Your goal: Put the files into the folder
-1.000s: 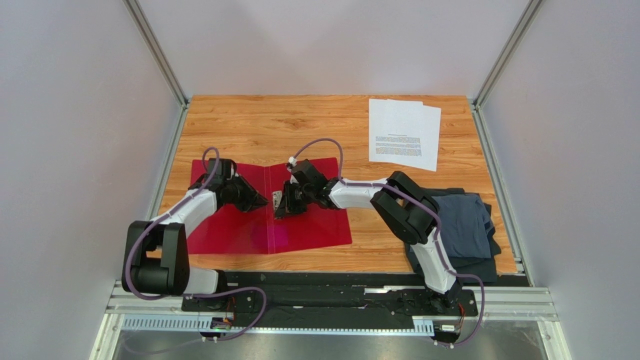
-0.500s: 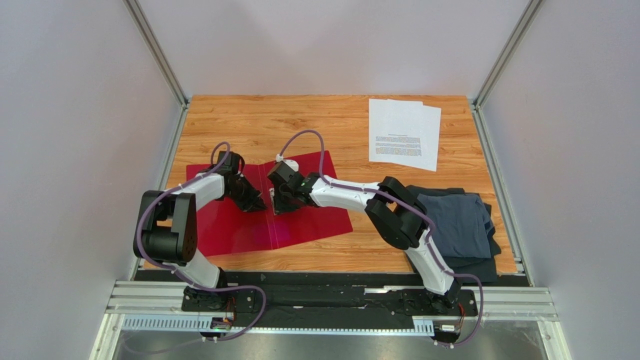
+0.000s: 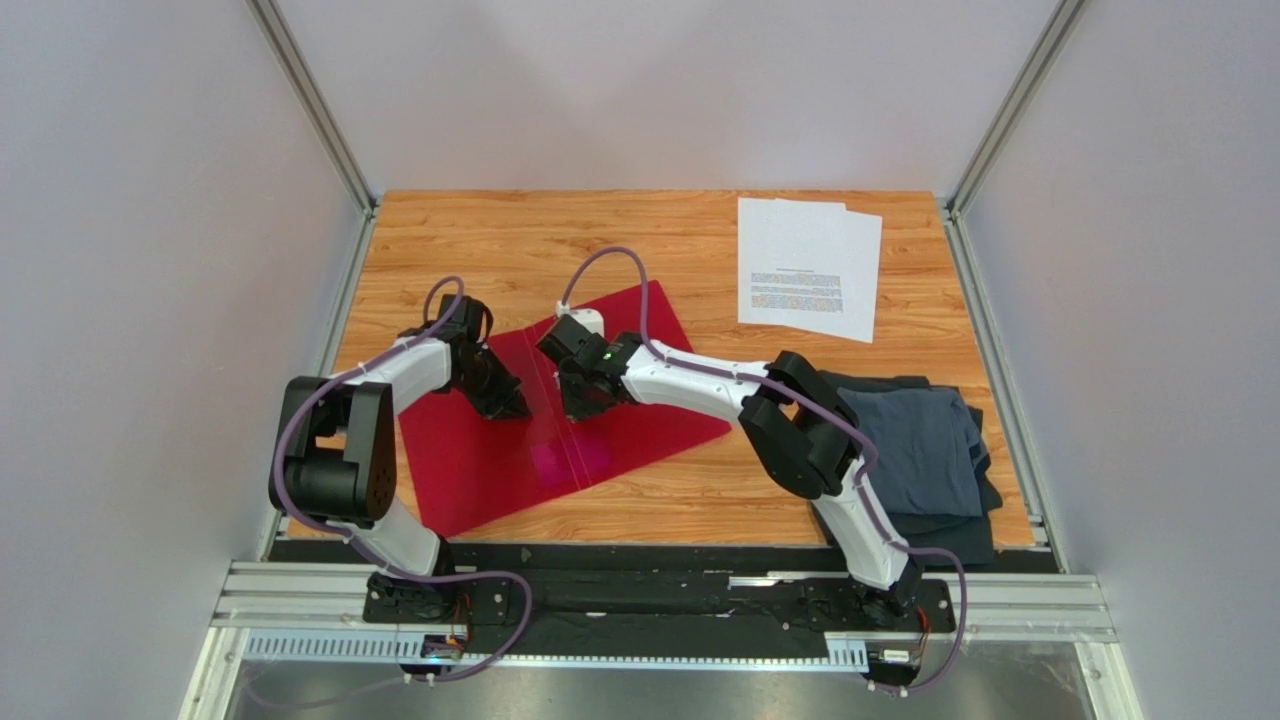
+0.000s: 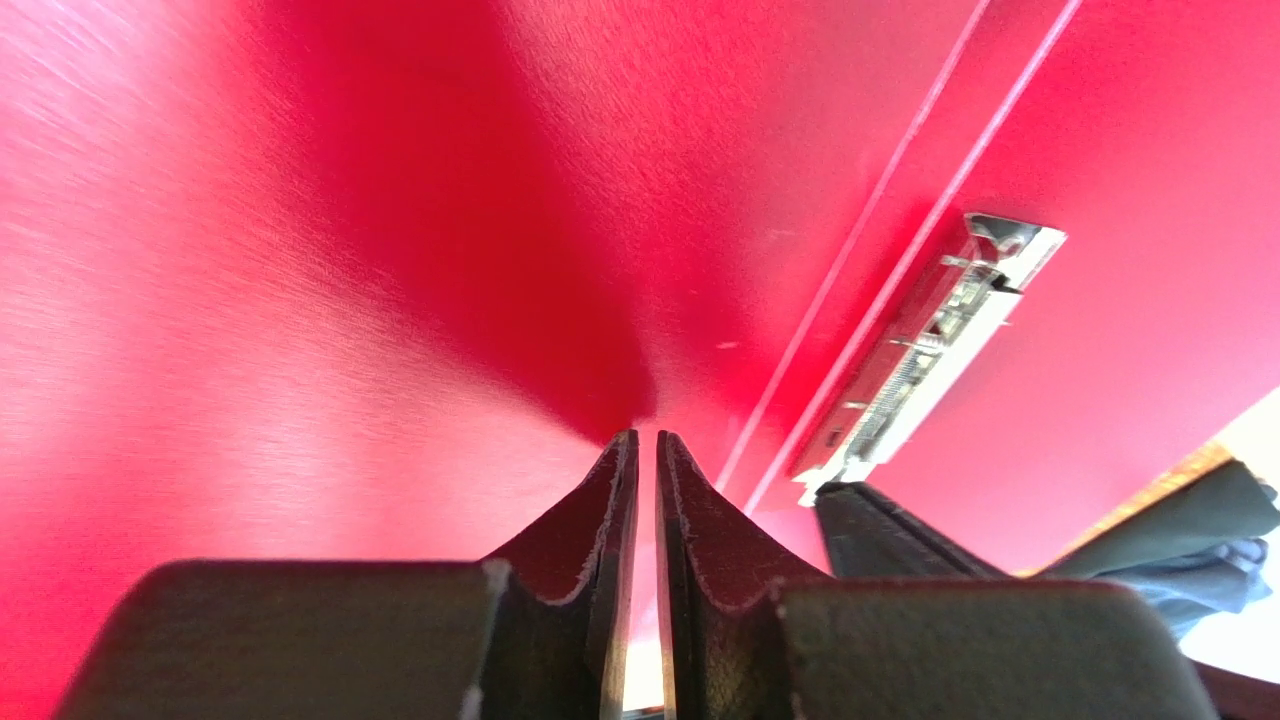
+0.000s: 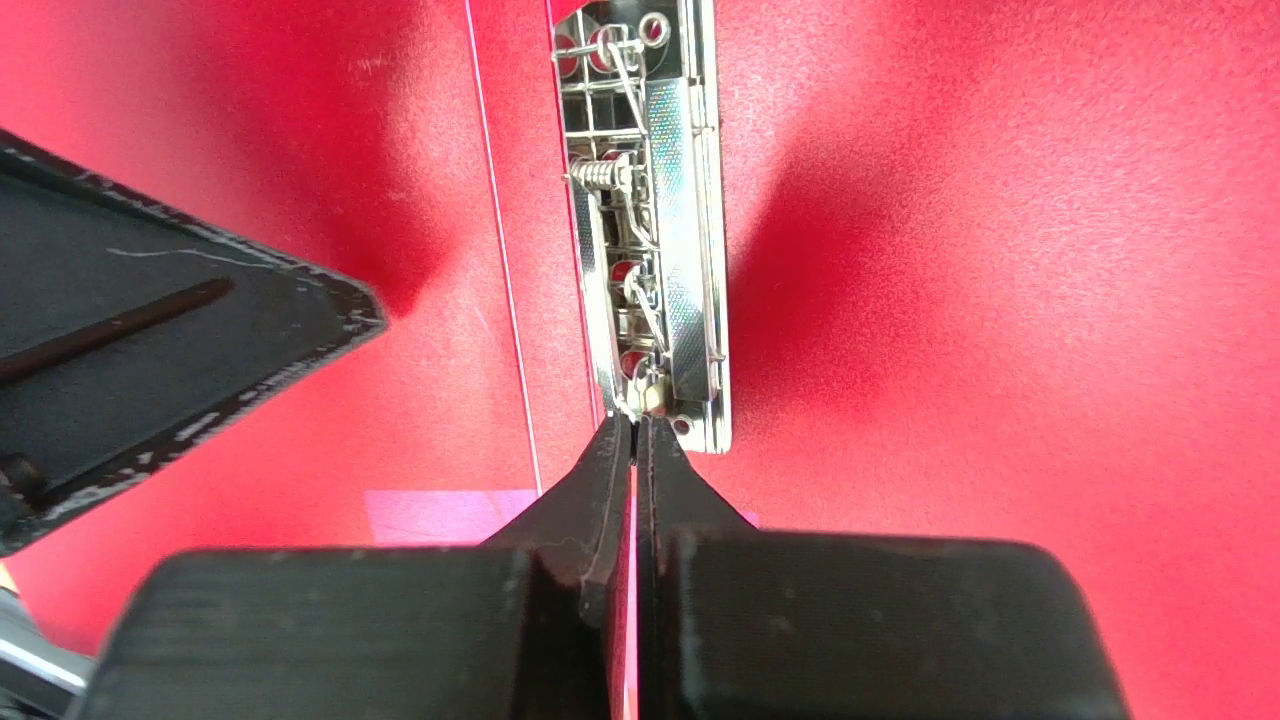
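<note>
Left gripper [image 3: 513, 405] tips down on the left leaf of the glossy red plastic folder [image 3: 451, 468], fingers all but closed with a thin slit between them, nothing seen in the slit. The folder lies open and flat, skewed, on the left-centre of the wooden table [image 3: 526, 248], inside faces up, with the silver metal clip [image 4: 927, 353] just right of the spine crease. Right gripper [image 3: 580, 405] is fully closed, tips touching the near end of the clip; cannot tell if it pinches any part of it. Two white printed paper sheets [image 3: 809, 267] overlap at the far right, well apart from the folder. Dark grey-blue folded cloth [image 3: 924, 450] sits near right, under the right arm.
</note>
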Robot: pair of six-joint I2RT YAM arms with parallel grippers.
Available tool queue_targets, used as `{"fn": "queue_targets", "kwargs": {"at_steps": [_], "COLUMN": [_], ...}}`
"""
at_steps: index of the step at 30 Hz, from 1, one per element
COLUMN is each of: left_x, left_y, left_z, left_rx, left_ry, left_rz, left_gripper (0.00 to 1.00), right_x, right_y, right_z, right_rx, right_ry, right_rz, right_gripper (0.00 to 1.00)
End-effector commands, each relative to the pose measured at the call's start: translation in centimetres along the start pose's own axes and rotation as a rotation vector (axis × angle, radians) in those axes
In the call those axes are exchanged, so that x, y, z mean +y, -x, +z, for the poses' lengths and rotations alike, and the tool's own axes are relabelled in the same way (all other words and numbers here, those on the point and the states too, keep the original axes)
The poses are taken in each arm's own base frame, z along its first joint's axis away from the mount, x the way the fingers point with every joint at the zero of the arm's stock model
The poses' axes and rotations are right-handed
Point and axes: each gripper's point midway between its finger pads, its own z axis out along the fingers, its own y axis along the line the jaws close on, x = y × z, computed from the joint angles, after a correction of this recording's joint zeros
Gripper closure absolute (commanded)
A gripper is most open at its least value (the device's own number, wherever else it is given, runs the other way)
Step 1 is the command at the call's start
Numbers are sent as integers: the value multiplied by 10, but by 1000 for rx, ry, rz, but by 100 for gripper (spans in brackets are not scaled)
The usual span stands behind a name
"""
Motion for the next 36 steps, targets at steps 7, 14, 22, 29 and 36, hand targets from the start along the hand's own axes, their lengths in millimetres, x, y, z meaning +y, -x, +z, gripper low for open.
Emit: {"fn": "queue_targets", "kwargs": {"at_steps": [7,14,22,29,36], "left_x": [-29,-80,-98,-96,-88], "left_y": [1,11,28,31,24], "left_z": [-7,-24,3,19,19], "left_rx": [7,-32,-67,-65,-95], "left_ry": [-158,-278,-59,2,60], "left_rz": [145,187,191,184,205], "left_gripper": [77,60,63,70,71], "right_x": [-14,-45,-59,-62,-66], "right_y": [10,-37,-54,-51,-50], "right_z": [-16,20,27,27,27], "right_rx": [89,176,164,149,143], "right_ry": [42,-39,-32,-31,-43], "right_rz": [-14,-6,6,-4,-23], "right_gripper": [100,100,100,100,100]}}
